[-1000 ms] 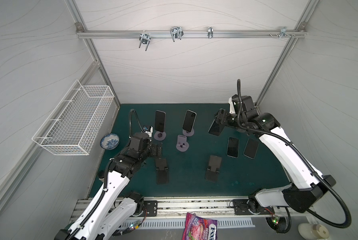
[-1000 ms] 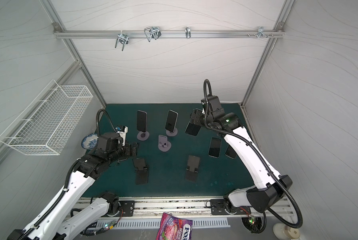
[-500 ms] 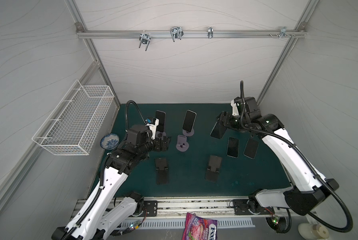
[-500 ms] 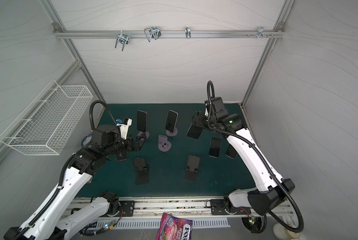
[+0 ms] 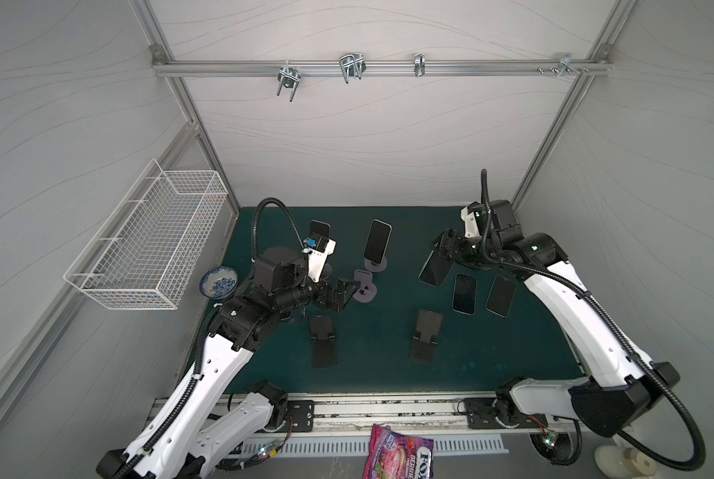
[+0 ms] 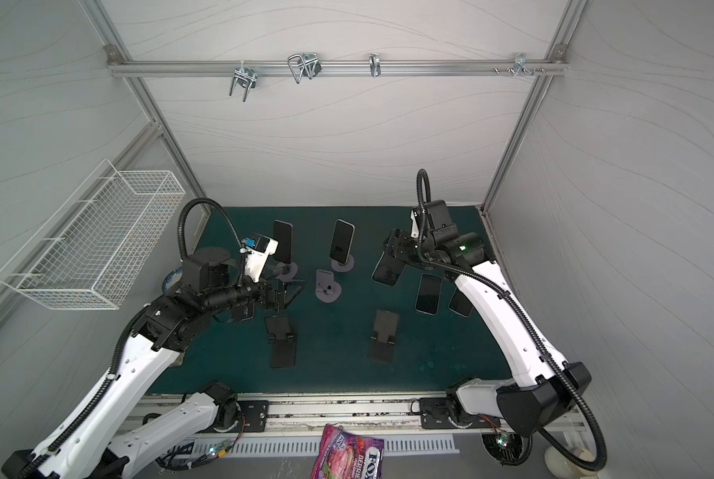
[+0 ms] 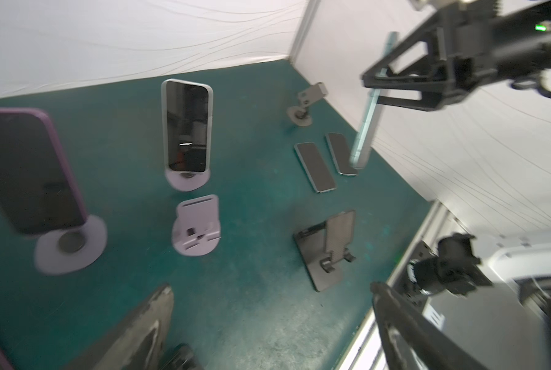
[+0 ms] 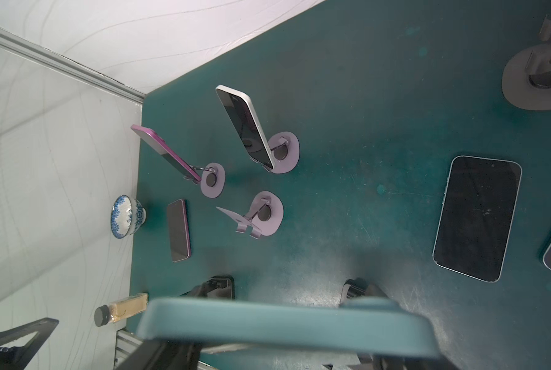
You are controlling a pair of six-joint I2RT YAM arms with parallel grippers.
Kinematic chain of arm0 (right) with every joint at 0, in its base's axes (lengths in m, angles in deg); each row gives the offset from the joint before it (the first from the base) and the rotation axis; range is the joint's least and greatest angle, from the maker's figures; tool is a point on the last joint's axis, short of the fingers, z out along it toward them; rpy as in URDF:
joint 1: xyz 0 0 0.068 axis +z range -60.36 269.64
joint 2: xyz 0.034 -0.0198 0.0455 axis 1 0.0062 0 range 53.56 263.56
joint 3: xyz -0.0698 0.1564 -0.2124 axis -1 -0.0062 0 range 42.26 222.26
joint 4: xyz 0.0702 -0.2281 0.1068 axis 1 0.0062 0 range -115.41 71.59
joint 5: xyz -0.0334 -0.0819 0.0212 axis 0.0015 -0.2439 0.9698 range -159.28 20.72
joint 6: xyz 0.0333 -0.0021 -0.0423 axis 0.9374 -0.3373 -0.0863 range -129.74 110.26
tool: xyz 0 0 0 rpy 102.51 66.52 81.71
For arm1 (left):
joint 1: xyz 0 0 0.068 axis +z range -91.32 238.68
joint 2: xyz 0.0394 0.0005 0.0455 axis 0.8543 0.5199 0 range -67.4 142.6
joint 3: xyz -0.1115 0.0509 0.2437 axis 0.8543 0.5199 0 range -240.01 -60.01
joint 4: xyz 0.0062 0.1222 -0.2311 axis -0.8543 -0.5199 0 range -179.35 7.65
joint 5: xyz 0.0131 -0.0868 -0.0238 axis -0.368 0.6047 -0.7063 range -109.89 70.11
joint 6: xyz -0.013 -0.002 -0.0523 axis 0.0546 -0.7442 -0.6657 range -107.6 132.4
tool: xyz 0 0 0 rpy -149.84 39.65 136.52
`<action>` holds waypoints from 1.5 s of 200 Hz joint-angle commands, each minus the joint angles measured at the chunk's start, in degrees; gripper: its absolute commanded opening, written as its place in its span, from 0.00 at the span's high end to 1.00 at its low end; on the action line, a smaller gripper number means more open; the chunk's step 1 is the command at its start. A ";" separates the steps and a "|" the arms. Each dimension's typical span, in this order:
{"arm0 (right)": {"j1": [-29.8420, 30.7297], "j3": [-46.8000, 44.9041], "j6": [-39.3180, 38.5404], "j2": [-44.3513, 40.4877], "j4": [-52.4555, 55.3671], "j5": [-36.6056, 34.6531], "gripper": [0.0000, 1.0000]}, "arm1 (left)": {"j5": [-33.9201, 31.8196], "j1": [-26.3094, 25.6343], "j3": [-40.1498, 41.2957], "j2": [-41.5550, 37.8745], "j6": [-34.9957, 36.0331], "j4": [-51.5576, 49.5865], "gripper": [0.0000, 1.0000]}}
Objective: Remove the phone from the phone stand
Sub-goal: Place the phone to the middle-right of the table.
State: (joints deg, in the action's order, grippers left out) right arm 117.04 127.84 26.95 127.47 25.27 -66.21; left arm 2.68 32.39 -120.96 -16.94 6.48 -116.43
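My right gripper [image 5: 441,250] is shut on a teal-cased phone [image 5: 433,270], held tilted above the mat; in the right wrist view the phone's edge [image 8: 283,323] spans the jaws. A grey phone stand [image 8: 540,77] behind it holds nothing. A purple phone [image 5: 319,232] and a white phone [image 5: 377,240] lean on lilac stands at the back. My left gripper [image 5: 343,292] hovers open and empty beside an unoccupied lilac stand [image 5: 363,286]; its fingers [image 7: 152,320] frame bare mat.
Two phones [image 5: 464,293] lie flat on the mat under the right arm; another phone [image 8: 178,229] lies at the left. Two black folding stands [image 5: 322,340] sit toward the front. A blue-patterned bowl [image 5: 219,282], a small bottle [image 8: 120,309] and a wire basket [image 5: 152,240] are on the left.
The left arm has swung from the mat's left side toward the middle and its jaws have opened wider. The right gripper has carried the teal phone slightly lower and forward.
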 commanded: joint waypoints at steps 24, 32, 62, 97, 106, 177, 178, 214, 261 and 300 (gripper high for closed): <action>-1.21 0.61 0.77 -1.90 -1.20 2.88 0.34 | 4.52 -1.47 -1.35 -1.64 3.89 5.14 0.02; -1.23 1.27 0.58 -1.60 -0.80 3.33 0.35 | 4.68 -1.44 -1.54 -1.76 3.57 5.47 0.02; -1.23 3.63 0.01 -1.03 0.49 4.69 0.35 | 5.60 -1.49 -1.12 -2.42 0.80 7.76 0.02; -1.29 3.89 -0.21 -1.75 0.89 6.05 0.34 | 5.56 -1.75 -1.16 -2.25 -2.50 7.98 0.02; -1.29 3.68 -0.31 -1.90 0.87 6.07 0.34 | 5.47 -1.92 -1.45 -1.96 -2.96 7.50 0.03; -1.29 1.98 0.95 -4.13 1.22 7.02 0.36 | 2.65 -6.14 -1.99 -1.36 -4.81 6.57 0.03; -1.29 2.01 0.94 -4.13 1.24 7.03 0.36 | 2.56 -6.32 -1.94 -1.34 -4.81 6.53 0.03; -1.46 4.67 -1.45 -3.45 4.15 6.56 0.36 | -0.75 -10.80 -1.15 -0.51 -4.39 8.27 0.03; -5.98 7.43 -5.11 -1.97 5.76 8.58 0.37 | -3.29 -14.11 -4.28 3.96 -3.02 8.60 0.03; -11.34 8.14 -6.56 -1.25 6.12 10.89 0.37 | -2.89 -15.41 -5.50 6.19 -1.62 9.05 0.03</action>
State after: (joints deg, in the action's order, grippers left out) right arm 108.32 134.31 22.25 125.74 30.82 -57.97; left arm 0.19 17.79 -123.49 -11.35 3.20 -110.66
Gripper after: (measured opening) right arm 0.746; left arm 0.972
